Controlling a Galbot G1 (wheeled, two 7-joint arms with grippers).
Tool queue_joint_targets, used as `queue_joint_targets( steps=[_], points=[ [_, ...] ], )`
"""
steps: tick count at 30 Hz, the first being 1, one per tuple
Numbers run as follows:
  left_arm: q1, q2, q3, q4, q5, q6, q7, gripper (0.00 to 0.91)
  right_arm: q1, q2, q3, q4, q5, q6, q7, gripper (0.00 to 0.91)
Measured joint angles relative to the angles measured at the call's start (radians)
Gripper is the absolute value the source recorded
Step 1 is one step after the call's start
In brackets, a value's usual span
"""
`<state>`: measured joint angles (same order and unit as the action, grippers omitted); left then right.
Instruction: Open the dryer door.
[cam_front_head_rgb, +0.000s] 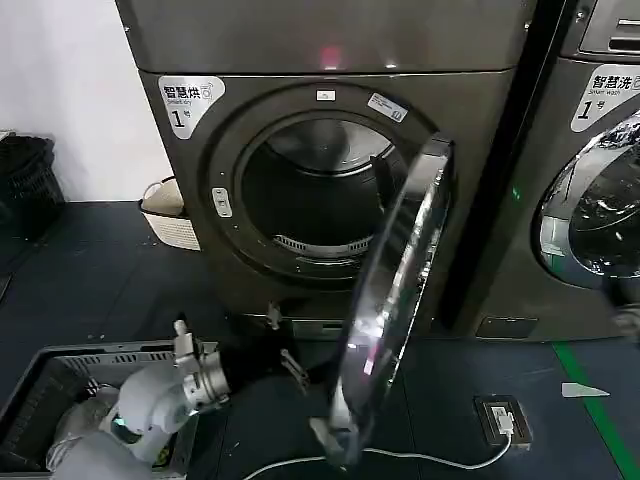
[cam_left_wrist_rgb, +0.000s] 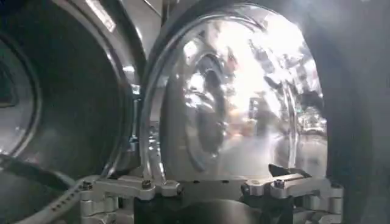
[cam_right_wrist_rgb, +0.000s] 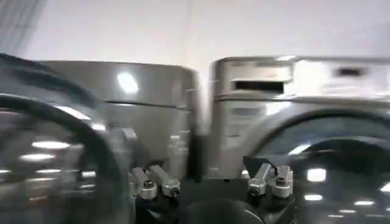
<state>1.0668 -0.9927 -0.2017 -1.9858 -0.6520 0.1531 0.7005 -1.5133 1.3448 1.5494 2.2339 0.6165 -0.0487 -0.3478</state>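
Note:
The dryer (cam_front_head_rgb: 190, 60) stands in front of me with its round door (cam_front_head_rgb: 390, 310) swung well out on its right-hand hinge, edge-on to the head view. The dark drum (cam_front_head_rgb: 310, 200) is exposed. My left gripper (cam_front_head_rgb: 285, 345) is low, in front of the dryer's base and just left of the door's lower edge. It is open and holds nothing. In the left wrist view the gripper (cam_left_wrist_rgb: 210, 176) faces the door's shiny glass (cam_left_wrist_rgb: 244, 103), with the drum opening (cam_left_wrist_rgb: 61, 97) beside it. My right gripper (cam_right_wrist_rgb: 207, 176) is open and empty, facing the machines' fronts.
A second machine (cam_front_head_rgb: 600, 200) stands right of the dryer. A white basket (cam_front_head_rgb: 170, 215) sits at the dryer's left, with a black crate (cam_front_head_rgb: 25, 180) farther left. A grey crate (cam_front_head_rgb: 60, 370) lies by my left arm. A floor socket (cam_front_head_rgb: 500, 415) with a white cable lies to the right of the door.

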Motion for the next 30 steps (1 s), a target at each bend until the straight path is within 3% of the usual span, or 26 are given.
queue_joint_targets(
  steps=[14, 22, 30],
  points=[
    [-0.159, -0.058, 0.24, 0.085, 0.002, -0.01, -0.027, 0.907, -0.044, -0.041, 0.31, -0.053, -0.108, -0.092, 0.308, 0.878],
    [-0.263, -0.115, 0.35, 0.155, 0.004, -0.012, -0.049, 0.907, -0.067, -0.067, 0.456, -0.078, -0.138, -0.191, 0.391, 0.878],
    [-0.352, -0.177, 0.443, 0.217, 0.008, -0.022, -0.067, 0.907, -0.079, -0.078, 0.571, -0.085, -0.152, -0.248, 0.429, 0.878]
  ],
)
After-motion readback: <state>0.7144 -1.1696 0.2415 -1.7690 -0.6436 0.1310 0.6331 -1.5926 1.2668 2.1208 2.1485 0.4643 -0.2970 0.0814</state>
